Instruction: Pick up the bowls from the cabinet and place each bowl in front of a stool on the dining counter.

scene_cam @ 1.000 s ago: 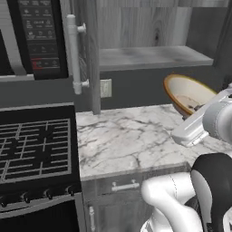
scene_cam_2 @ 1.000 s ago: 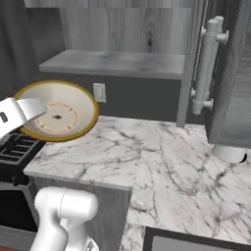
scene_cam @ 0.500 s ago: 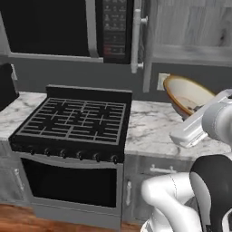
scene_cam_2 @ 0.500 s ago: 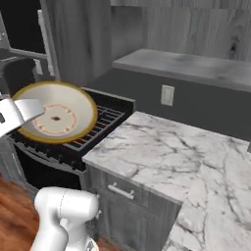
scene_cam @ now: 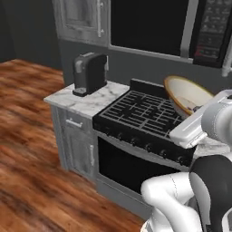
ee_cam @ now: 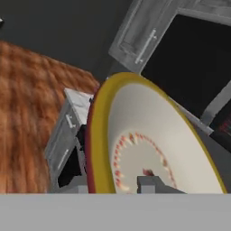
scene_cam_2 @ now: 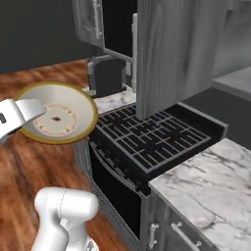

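A cream-tan bowl (scene_cam: 186, 94) with a brownish-yellow rim hangs tilted in the air over the stove, its inside facing the cameras. My gripper (scene_cam: 197, 110) is shut on its rim. From the right base view the same bowl (scene_cam_2: 60, 115) shows its ring-patterned bottom, with the gripper (scene_cam_2: 35, 110) clamped on its left edge. In the hand view the bowl (ee_cam: 149, 140) stands right in front of the camera, one fingertip (ee_cam: 151, 184) lying against its inner wall. The cabinet's grey wood-grain door (scene_cam_2: 181, 49) stands open at the upper right. The dining counter is out of view.
A black stove (scene_cam: 140, 118) with grates sits below the bowl. A dark coffee machine (scene_cam: 89, 72) stands on the marble worktop (scene_cam: 86, 102) to its left. A black microwave (scene_cam: 181, 25) hangs above. Wooden floor (scene_cam: 31, 136) spreads out to the left.
The whole picture has swung: the base has turned, so the stove, coffee machine and floor have come into view. The bowl stays in the gripper in the same pose.
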You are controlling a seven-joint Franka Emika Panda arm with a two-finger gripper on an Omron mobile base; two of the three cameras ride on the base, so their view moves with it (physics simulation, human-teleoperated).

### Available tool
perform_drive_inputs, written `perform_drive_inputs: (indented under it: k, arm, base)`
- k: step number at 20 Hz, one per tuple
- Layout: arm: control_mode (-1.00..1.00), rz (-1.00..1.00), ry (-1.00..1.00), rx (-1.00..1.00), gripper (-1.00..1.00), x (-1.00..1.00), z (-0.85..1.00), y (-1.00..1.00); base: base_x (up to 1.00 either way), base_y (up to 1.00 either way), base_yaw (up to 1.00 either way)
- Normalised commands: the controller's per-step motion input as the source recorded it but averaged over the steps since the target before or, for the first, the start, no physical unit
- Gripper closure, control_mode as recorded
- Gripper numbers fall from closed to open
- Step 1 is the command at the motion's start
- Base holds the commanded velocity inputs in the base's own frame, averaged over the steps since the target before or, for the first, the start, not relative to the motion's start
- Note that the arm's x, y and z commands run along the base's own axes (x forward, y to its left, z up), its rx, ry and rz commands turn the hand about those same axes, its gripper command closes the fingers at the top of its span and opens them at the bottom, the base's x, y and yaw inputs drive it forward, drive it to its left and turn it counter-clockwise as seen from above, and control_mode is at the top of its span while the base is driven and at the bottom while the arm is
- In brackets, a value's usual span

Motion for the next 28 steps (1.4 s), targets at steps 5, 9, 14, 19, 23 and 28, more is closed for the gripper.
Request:
perform_drive_inputs:
  k: [5,9,14,19,23,28]
  arm:
    - [1.0,0.0,0.0,0.0,1.0,0.0,0.0,0.0]
    - [1.0,0.0,0.0,0.0,1.0,0.0,0.0,0.0]
    - [1.0,0.0,0.0,0.0,1.0,0.0,0.0,0.0]
    - [1.0,0.0,0.0,0.0,1.0,0.0,0.0,0.0]
    - [1.0,0.0,0.0,0.0,1.0,0.0,0.0,0.0]
    - [1.0,0.0,0.0,0.0,1.0,0.0,0.0,0.0]
  base:
    - [0.15,0.69,0.63]
    - [0.55,0.59,0.57]
    - [1.0,0.28,0.35]
    - [1.0,0.1,0.1]
    - [1.0,0.05,0.03]
    - [1.0,0.09,0.01]
